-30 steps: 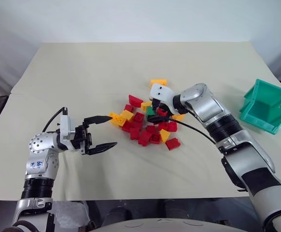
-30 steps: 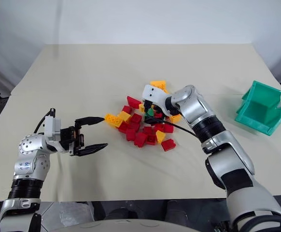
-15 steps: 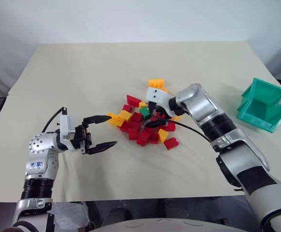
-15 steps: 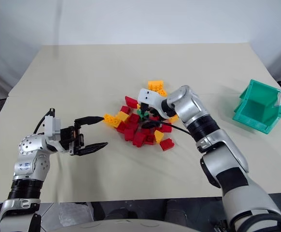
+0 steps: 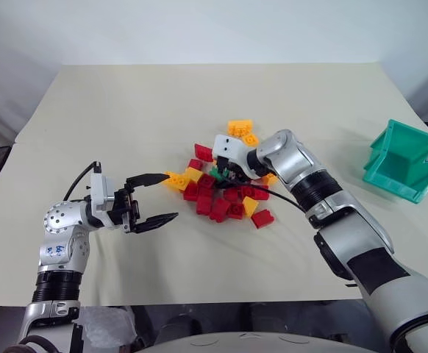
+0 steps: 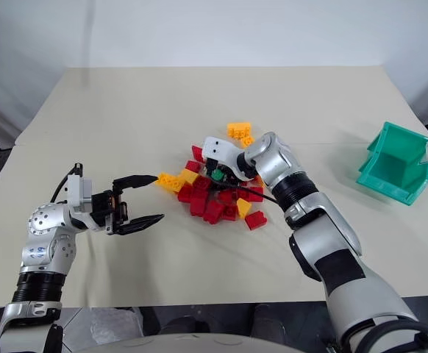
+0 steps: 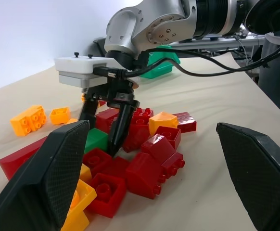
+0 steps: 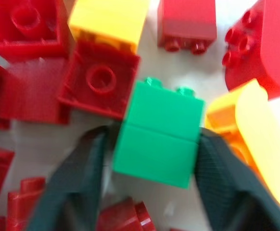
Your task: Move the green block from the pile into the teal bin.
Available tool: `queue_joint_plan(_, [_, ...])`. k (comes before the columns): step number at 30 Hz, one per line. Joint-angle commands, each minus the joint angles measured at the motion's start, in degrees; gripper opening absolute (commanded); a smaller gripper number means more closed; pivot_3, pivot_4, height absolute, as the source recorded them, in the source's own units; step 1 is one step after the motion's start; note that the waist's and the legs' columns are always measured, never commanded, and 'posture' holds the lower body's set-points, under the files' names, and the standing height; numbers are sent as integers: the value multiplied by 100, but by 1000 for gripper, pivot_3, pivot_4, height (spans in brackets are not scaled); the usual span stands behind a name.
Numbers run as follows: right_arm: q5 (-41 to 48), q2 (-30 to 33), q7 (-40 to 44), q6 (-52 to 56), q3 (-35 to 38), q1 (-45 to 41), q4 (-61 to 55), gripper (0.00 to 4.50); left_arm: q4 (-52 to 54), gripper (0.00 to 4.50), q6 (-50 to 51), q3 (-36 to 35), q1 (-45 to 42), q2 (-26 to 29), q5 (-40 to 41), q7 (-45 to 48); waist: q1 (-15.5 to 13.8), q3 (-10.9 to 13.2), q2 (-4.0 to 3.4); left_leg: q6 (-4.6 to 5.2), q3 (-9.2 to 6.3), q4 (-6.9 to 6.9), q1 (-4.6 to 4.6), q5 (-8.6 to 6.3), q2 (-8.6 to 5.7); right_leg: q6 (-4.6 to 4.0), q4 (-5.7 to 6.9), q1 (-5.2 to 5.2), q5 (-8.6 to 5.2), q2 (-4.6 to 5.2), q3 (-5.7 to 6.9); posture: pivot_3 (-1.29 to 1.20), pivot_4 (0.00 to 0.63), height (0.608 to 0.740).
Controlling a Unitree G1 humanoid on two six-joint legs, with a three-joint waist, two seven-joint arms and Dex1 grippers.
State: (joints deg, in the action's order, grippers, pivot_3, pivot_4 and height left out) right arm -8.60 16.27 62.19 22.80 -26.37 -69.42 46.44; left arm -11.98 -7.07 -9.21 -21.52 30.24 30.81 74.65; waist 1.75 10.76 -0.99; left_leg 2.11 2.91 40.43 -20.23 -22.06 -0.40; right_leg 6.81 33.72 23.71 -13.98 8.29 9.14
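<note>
Right wrist view places the green block point(image 8: 158, 139) directly between the two black fingers point(image 8: 70, 185) of the right gripper point(image 6: 215, 179), one finger beside each side face. The block rests studs away from the wrist, among the bricks. A red brick point(image 8: 99, 79) touches one of its edges and a yellow-orange brick point(image 8: 246, 130) lies just beside the opposite edge. The jaws stand narrow, closing on the green block's sides; the block still sits in the pile point(image 5: 225, 193) on the table point(image 5: 126, 110).

In the head views, the right gripper points down and to the left into the middle of the pile, with its white housing point(image 5: 229, 144) on the far side of the bricks. The green block shows as a small dark-green patch at the fingertips, with red bricks to its near side and its left.

The left gripper point(image 5: 155, 199) hovers just left of the pile, pointing right, above the table surface. Its jaws stand wide and hold nothing. The far fingertip lies close to a yellow-orange brick point(image 5: 176, 179) at the left edge of the pile; contact cannot be determined.

Two yellow-orange bricks point(image 5: 241, 130) lie on the far side of the pile, slightly apart from it.

The teal bin point(image 5: 403, 161) stands at the right edge of the table, well apart from the pile, with its interior visible and bare.
</note>
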Motion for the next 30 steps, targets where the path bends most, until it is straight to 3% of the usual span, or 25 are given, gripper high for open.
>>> queue_joint_plan(1, [90, 300, 83, 183, 325, 68, -642, 1504, 99, 4500, -78, -67, -51, 12, 39, -13, -7, 0, 0, 0, 0, 0, 0, 0, 0, 0, 0, 0, 0, 0, 0, 0, 150, 740])
queue_joint_plan(9, [968, 1288, 54, 1458, 1619, 1138, -3423, 1504, 342, 4500, 175, 240, -322, -166, -5, -162, -34, 0, 0, 0, -7, 0, -8, 0, -1, 0, -5, 1, 0, 1, 6, 0, 150, 740])
queue_joint_plan(15, [1726, 1960, -572, 2567, 3207, 2306, -5349, 1504, 640, 4500, 525, 686, -675, -619, -372, -951, -174, 1, 1, 1, 0, 2, -9, 0, -2, 2, -7, 1, 1, 2, 2, 0, 150, 740])
queue_joint_plan(18, [1816, 2312, -1209, 2809, 4465, 2936, -5875, 1504, 630, 4500, 676, 1182, -963, -922, -888, -1375, -264, 1, 2, 1, 4, 3, -8, 0, -3, 2, -6, 0, 1, 1, 1, 0, 150, 740])
queue_joint_plan(20, [1666, 2494, -1899, 2936, 5390, 3264, -5884, 1504, 444, 4500, 688, 1371, -1256, -1238, -1054, -1622, -339, 1, 2, 3, 10, 5, -10, 1, -5, 6, -7, 0, 3, 2, 0, 0, 150, 740])
queue_joint_plan(23, [1551, 2781, -2363, 2814, 5976, 3844, -5707, 1504, 116, 4500, 668, 1508, -1608, -1559, -1255, -1869, -367, 1, 2, 6, 28, 8, -12, 3, -10, 10, -8, -2, 6, 5, -2, 0, 150, 740])
queue_joint_plan(27, [1456, 3085, -2776, 2323, 6053, 4158, -4983, 1504, -387, 4500, 552, 1635, -2024, -1849, -1509, -2062, -279, 1, 2, 7, 77, 3, -3, 3, -4, 10, -8, -2, 6, 0, -9, 0, 150, 740])
queue_joint_plan(30, [1321, 3200, -3136, 1434, 5721, 3607, -3382, 1504, -842, 4500, 578, 1855, -2417, -1984, -1849, -2171, -216, 1, 2, 14, 96, -7, 9, 9, -5, 8, -5, -2, 7, 1, -21, 0, 150, 740])
